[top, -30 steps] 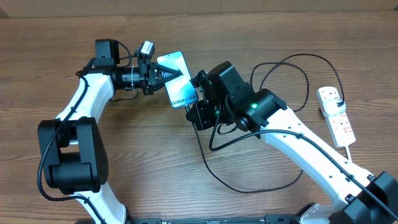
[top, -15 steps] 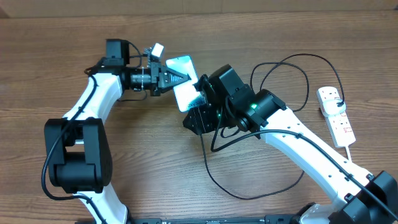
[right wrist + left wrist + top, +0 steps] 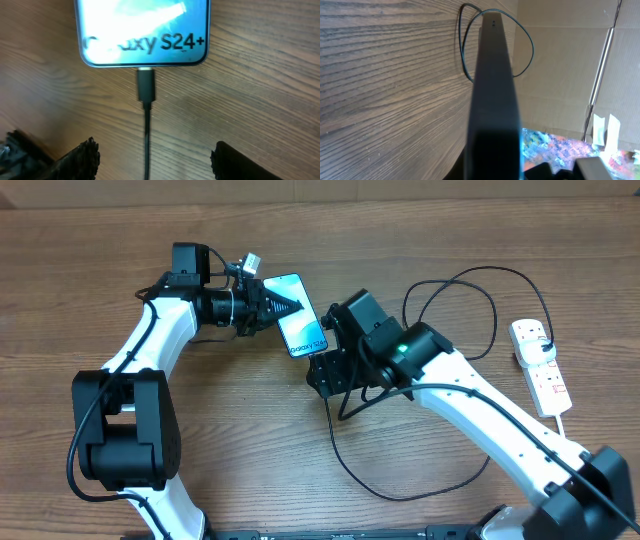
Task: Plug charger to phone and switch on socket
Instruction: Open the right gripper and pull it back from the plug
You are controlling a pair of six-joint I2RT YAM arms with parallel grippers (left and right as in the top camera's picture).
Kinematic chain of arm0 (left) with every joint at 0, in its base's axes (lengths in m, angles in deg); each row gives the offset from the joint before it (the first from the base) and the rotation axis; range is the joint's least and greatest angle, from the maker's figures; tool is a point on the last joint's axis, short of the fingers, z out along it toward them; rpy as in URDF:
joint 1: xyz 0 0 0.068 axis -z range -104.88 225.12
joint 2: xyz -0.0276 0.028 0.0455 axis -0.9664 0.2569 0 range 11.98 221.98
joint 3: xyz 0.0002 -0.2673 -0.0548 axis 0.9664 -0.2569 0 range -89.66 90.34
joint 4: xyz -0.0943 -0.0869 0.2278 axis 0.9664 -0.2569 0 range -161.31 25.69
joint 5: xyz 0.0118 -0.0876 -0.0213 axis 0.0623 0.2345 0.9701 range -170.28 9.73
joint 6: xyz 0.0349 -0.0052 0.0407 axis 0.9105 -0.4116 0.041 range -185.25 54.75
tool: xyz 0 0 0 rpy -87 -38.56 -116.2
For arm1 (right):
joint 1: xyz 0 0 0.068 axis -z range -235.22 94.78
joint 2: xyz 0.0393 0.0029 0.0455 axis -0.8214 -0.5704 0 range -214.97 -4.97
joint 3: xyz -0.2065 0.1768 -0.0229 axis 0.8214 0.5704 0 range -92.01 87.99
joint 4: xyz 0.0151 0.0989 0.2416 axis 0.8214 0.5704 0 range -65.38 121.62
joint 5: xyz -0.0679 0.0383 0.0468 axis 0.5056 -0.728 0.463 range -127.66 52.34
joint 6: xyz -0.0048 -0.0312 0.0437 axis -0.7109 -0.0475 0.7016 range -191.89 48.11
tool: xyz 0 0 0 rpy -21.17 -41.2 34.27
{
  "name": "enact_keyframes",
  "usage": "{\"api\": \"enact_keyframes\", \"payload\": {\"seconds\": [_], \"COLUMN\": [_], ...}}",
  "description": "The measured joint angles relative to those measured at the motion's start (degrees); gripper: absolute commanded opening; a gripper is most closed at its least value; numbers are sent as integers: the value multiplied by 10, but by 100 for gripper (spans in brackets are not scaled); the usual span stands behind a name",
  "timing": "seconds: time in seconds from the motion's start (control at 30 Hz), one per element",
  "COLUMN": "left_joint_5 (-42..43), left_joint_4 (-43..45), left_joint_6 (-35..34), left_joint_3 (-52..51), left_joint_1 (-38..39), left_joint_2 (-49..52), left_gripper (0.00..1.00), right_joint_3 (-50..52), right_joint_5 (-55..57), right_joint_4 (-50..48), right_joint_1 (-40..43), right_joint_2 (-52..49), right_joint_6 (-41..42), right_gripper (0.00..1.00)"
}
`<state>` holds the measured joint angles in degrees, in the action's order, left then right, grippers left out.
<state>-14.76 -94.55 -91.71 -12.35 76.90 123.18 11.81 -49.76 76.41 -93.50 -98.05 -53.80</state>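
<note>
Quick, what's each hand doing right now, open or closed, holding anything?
Left hand: closed, holding the phone.
Right hand: open, holding nothing; the charger passes untouched between its fingers.

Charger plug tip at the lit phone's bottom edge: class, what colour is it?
Black; the small black charger plug tip shows best in the right wrist view.

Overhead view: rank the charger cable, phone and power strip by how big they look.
1. charger cable: its loops sprawl widest.
2-3. power strip and phone: too close to rank; the strip looks longer, the phone wider.
</note>
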Motion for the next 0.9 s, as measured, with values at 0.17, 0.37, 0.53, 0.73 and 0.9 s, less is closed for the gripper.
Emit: {"api": "enact_keyframes", "payload": {"seconds": [0.17,0.37,0.53,0.73,0.9], "left_joint_5": [-1,-1,0,40,51], "left_joint_4": [0,0,3,11,-30], "left_joint_6": [-4,-4,2,64,132], "left_joint_3": [0,0,0,3,16], "left_joint_1": [0,0,-1,-14,-19], "left_joint_2": [0,0,0,0,0], "left_gripper": [4,4,4,4,4], "right_joint_3": [0,0,1,9,18], "right_joint_5": [-10,-28,-35,-28,-24], "right_joint_4": [-19,-46,-75,-114,-137], "right_joint_1": [0,0,-1,-7,-9], "right_joint_2": [-37,-55,-55,-55,-56], "right_joint_6": [-1,-2,-2,-2,-2], "right_gripper": [46,18,4,4,4]}}
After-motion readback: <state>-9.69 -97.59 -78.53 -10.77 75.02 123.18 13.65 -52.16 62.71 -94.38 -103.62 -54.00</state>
